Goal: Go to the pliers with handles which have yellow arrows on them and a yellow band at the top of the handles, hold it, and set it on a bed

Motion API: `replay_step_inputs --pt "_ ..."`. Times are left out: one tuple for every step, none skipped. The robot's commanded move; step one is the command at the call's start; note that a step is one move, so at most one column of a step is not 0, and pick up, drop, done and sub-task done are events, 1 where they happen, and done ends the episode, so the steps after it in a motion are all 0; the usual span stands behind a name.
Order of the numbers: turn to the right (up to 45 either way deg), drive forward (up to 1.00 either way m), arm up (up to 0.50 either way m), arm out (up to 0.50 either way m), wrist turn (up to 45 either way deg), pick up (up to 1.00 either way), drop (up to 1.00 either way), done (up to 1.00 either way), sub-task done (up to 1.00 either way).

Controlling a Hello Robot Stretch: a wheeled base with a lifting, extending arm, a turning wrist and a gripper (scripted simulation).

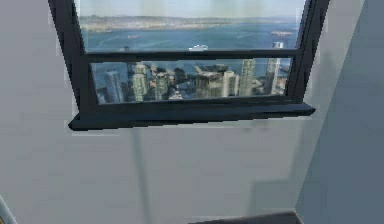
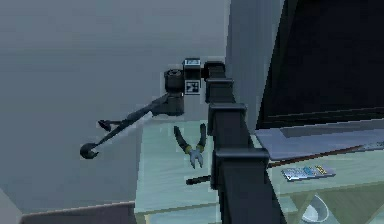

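Reaching toward the arm side view's left, the gripper [image 2: 96, 138] is showing its far end against bare grey wall [image 2: 70, 60] and is holding nothing; how its grip is set cannot be told. Just right of its dark body, the white squares [image 2: 190, 68] are marking the end of the arm [image 2: 235, 150], which is rising from the bottom edge as a dark square bar.

The pliers [image 2: 190, 145] are lying flat on a pale table [image 2: 160, 170], lower in the picture than the gripper's body and to the right of its tip, just beside the arm's left edge. They are clear of the gripper's far end. Whether the gripper's body is hanging over them cannot be told. A small dark stick [image 2: 200, 181] is lying near them, lower on the table.

Right of the arm, a thin rod [image 2: 310, 153] and a flat bluish item [image 2: 305, 172] are resting on the table under a large dark panel [image 2: 325, 60].

In the forward view, a dark-framed window [image 1: 190, 113] is looking out over water and city towers.
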Motion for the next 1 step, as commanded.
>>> replay_step_inputs --pt "0.0 0.00 0.00 0.00 45.0 0.00 0.00 0.00 0.00"
